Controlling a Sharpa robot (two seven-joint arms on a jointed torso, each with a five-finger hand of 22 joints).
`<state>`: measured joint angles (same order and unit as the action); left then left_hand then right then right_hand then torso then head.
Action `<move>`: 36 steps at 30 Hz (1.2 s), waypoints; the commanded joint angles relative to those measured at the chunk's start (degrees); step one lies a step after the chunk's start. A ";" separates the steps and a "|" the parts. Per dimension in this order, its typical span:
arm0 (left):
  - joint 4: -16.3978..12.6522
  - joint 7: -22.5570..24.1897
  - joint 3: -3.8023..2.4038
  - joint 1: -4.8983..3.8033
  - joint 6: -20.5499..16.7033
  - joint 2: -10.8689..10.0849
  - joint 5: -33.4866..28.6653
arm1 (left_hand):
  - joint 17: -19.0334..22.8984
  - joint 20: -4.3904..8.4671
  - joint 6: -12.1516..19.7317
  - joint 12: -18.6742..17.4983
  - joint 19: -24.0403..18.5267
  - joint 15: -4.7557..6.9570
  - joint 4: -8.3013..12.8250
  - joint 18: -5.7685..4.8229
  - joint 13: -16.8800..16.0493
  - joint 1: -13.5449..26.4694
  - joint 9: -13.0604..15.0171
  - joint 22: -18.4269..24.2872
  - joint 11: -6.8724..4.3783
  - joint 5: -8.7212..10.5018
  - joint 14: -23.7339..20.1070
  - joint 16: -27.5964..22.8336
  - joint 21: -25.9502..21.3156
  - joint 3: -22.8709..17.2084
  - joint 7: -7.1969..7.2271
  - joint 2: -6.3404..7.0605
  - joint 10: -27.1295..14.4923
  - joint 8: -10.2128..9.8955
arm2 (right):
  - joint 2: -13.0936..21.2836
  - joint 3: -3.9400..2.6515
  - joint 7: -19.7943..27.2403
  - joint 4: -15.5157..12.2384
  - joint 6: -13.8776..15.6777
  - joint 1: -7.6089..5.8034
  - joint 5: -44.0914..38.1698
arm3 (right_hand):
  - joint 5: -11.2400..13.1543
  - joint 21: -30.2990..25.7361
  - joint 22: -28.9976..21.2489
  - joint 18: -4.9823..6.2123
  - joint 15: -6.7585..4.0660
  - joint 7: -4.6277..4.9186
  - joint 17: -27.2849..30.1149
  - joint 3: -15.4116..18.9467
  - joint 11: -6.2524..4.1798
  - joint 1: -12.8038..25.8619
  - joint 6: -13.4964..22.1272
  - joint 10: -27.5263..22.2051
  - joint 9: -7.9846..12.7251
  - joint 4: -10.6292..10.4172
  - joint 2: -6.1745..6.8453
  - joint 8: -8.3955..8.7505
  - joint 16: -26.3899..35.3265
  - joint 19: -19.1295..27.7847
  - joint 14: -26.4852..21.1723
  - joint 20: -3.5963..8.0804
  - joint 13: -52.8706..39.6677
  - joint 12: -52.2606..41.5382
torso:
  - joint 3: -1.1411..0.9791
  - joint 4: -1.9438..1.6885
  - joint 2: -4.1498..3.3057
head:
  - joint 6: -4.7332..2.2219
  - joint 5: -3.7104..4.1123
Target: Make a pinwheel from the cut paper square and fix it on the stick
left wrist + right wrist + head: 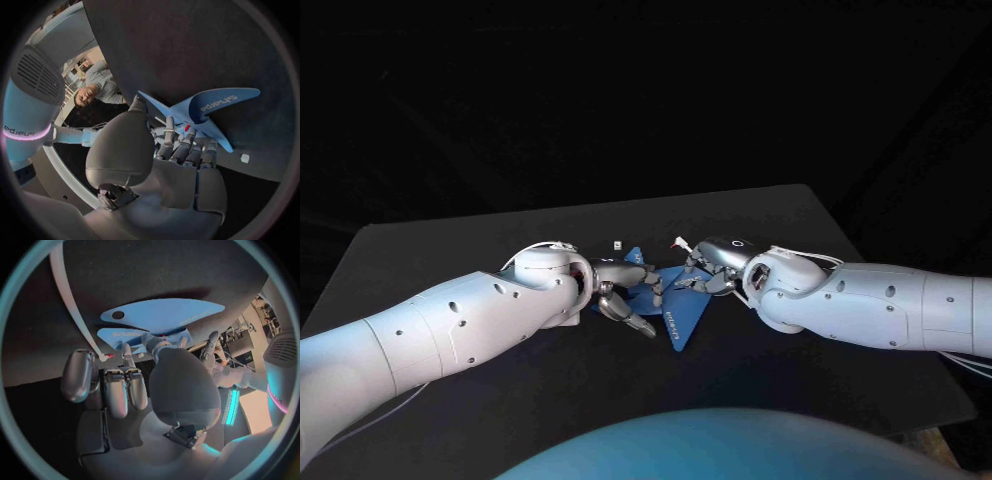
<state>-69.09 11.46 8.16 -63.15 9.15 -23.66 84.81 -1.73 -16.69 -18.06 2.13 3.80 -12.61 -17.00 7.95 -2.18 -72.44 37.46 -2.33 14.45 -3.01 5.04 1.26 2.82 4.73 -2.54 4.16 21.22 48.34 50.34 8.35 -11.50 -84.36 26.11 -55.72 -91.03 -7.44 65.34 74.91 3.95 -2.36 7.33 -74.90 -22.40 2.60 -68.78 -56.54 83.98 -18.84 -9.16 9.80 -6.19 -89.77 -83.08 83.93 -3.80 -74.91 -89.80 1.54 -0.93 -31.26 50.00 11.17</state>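
Head view: left hand (620,290) and right hand (711,265) meet at mid-worktop (473,240), with the blue paper square (678,315) caught between their fingers, its flaps curled up. Left wrist view: left fingers (187,142) are bunched close, tips against the paper's middle, thumb at one paper point beside them. Right wrist view: thumb and one finger nip a curled flap just past the fingertips; the white stick (75,315) ends, red-tipped, between two outer fingers, grip on it cannot be told.
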 commanded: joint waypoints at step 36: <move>-1.05 -0.47 0.01 0.02 -0.63 -0.45 3.29 | 0.01 0.01 -8.85 -0.19 0.01 0.33 -0.07 0.19 0.19 0.80 -6.30 0.07 -0.58 0.24 -0.21 -0.22 -0.38 0.13 -0.23 1.07 -3.47 -4.68 | -0.06 0.01 -2.20 -1.66 -3.58 -0.88 -0.69 | -2.11 0.46 7.26 0.55 0.12 0.01 -15.10 -2.90 0.15 0.07 -0.72 6.02 0.48 1.33 -0.19 -0.17 -0.23 -0.55 6.07 0.05 -15.09 -0.20 | 0.03 0.08 0.04 | 0.00 0.14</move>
<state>-70.01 10.50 8.18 -63.14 8.85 -24.16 87.96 -1.72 -16.69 -26.56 2.15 3.81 -12.60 -17.20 7.96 -2.04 -71.31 31.46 -2.34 13.93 -3.01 5.04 1.26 2.82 5.24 -2.74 5.29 18.02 44.09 50.17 8.37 -12.70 -85.77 23.96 -56.68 -91.10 -9.44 65.74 74.94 3.96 -2.36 7.35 -74.93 -25.05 2.60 -68.78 -56.93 83.98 -18.38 -7.79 9.80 -6.19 -89.77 -83.22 83.93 -3.65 -74.91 -89.80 1.57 -0.85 -31.23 50.00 11.32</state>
